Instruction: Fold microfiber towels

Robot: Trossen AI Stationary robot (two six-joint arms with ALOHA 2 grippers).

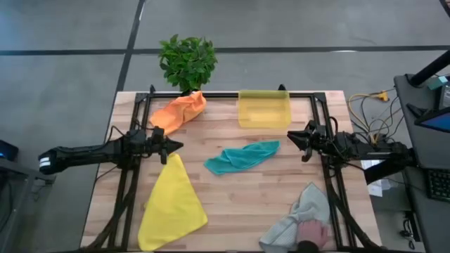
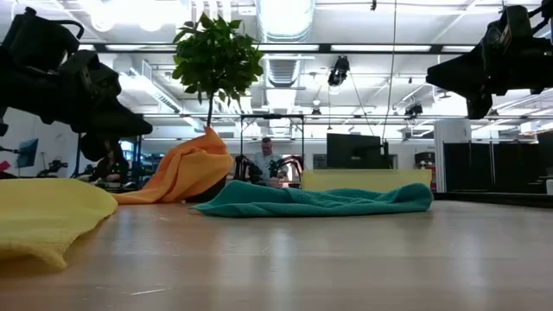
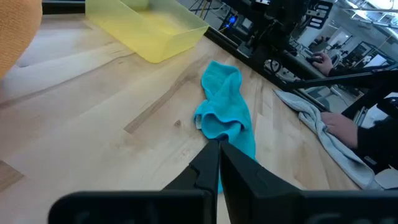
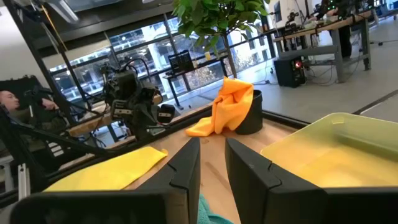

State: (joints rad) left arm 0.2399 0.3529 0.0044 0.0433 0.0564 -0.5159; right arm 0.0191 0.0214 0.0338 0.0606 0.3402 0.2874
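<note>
1. Left claw: hangs above the worktop near its left edge, over the top tip of the yellow towel. Fingers pressed together, nothing in them.
2. Right claw: hangs above the worktop toward the right edge, just beside the right end of the teal towel. Fingers slightly apart with a narrow gap, nothing between them.
3. Yellow towel: lies flat as a rough triangle, running from the left claw down to the front-left corner.
4. Teal towel: crumpled in a long strip at mid-worktop, between the two claws.
5. Orange towel: bunched at the back-left corner, draped against the pot of a green plant at the back edge.
6. Light grey towel: crumpled at the front-right corner. A person's hand rests on it at the front edge.
7. Translucent yellow bin: sits at the back edge, right of the orange towel, well apart from the teal one.
8. Low view: a person sits at a desk in the room beyond the worktop.
</note>
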